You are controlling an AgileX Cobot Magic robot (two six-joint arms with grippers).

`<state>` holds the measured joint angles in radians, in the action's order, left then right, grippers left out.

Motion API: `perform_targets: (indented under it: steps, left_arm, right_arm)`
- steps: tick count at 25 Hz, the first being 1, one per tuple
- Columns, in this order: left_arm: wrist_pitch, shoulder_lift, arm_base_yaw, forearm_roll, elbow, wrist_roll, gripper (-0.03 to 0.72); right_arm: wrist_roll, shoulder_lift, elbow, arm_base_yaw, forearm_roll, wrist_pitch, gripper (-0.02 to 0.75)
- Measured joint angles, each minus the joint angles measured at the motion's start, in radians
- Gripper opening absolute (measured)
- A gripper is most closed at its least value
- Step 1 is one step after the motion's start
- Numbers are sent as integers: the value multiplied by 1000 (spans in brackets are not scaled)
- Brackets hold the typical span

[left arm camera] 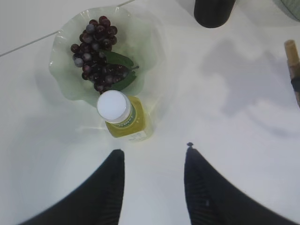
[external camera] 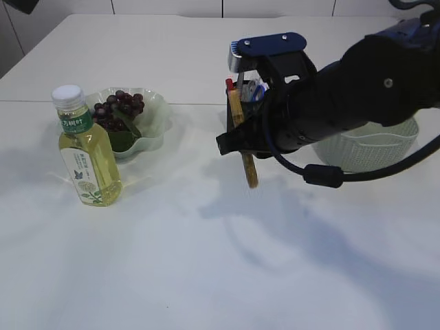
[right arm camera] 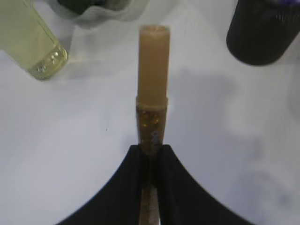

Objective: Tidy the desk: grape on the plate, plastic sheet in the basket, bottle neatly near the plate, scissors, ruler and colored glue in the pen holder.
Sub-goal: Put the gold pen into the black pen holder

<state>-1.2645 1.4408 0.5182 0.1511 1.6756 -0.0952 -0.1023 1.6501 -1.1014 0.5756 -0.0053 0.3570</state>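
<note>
My right gripper is shut on the orange glitter glue stick and holds it above the table, cap end up in the exterior view, just in front of the black pen holder. The arm hides most of the holder in the exterior view. Purple grapes lie on the pale green plate. The yellow bottle stands upright against the plate's front. My left gripper is open and empty, high above the bottle.
A pale mesh basket stands at the right behind my right arm. Red and blue items stick out of the pen holder. The white table stretches in front of the bottle and the glue stick.
</note>
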Motion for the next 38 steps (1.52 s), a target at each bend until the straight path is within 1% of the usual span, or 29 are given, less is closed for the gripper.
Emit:
perform_targets:
  steps: [5,8,15,18,25,32,38]
  left_arm:
    - [0,0,0,-2,0,0,309]
    - [0,0,0,-2,0,0,309]
    - [0,0,0,-2,0,0,309]
    - [0,0,0,-2,0,0,309]
    - [0,0,0,-2,0,0,309]
    - [0,0,0,-6,0,0,309]
    - [0,0,0,-6,0,0,309]
  right_arm:
    - [0,-6,7,0,-86,-134,82]
    - [0,-2,5,-16,-109,-226,83]
    - [2,51,-95,-148,-114,-445,82]
    - [2,93,-158,-182,-110,-513,83]
    - [2,244,-297,-205,-110,-568,83]
    - [2,382,-387,-223,-110,-573,83]
    - [2,454,-452,-224,-110,-572,83]
